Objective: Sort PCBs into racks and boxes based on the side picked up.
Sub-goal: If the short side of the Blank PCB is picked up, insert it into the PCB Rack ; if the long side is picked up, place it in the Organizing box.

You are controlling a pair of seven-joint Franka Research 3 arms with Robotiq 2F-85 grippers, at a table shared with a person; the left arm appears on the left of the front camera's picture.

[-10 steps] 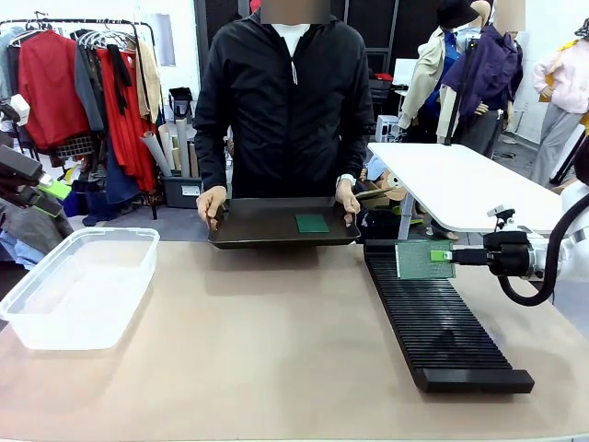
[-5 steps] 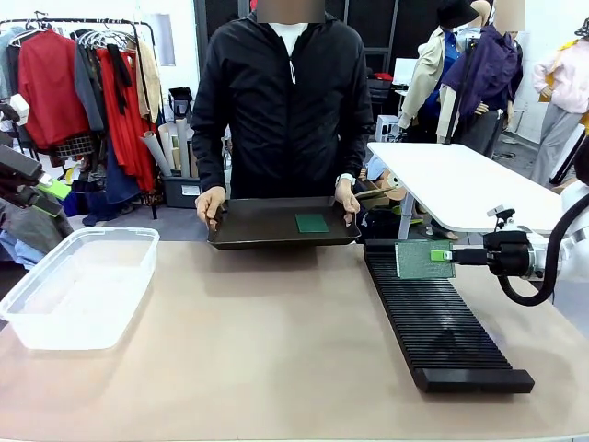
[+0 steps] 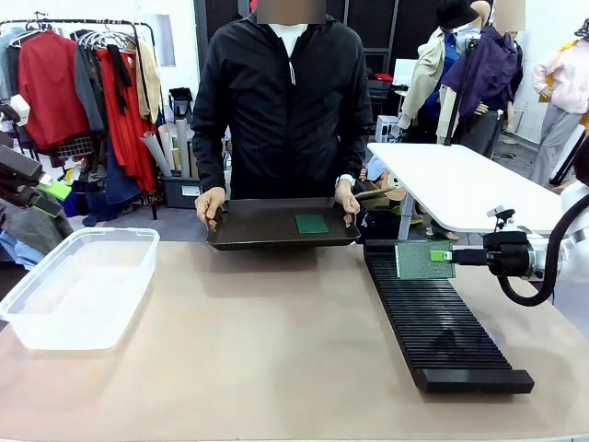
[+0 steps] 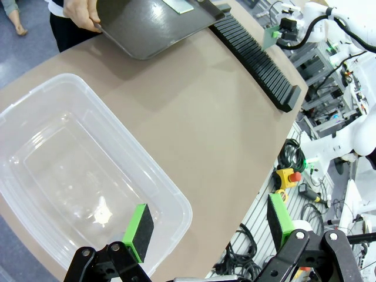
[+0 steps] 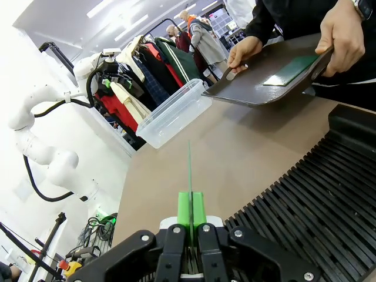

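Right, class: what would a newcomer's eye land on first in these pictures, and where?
The right end effector holds a PCB upright at the far end of the black rack. Across the table, a person holds a dark tray carrying another PCB, and a clear tub sits at the left.

Right wrist view: PCB (image 5: 189, 167) edge-on, faces hidden.

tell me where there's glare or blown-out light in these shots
Front view: even light, sharp, no glare on the table. Left wrist view: a glint on the floor of the clear tub. Right wrist view: ceiling lights blown out white; the held PCB is sharp, edge-on.
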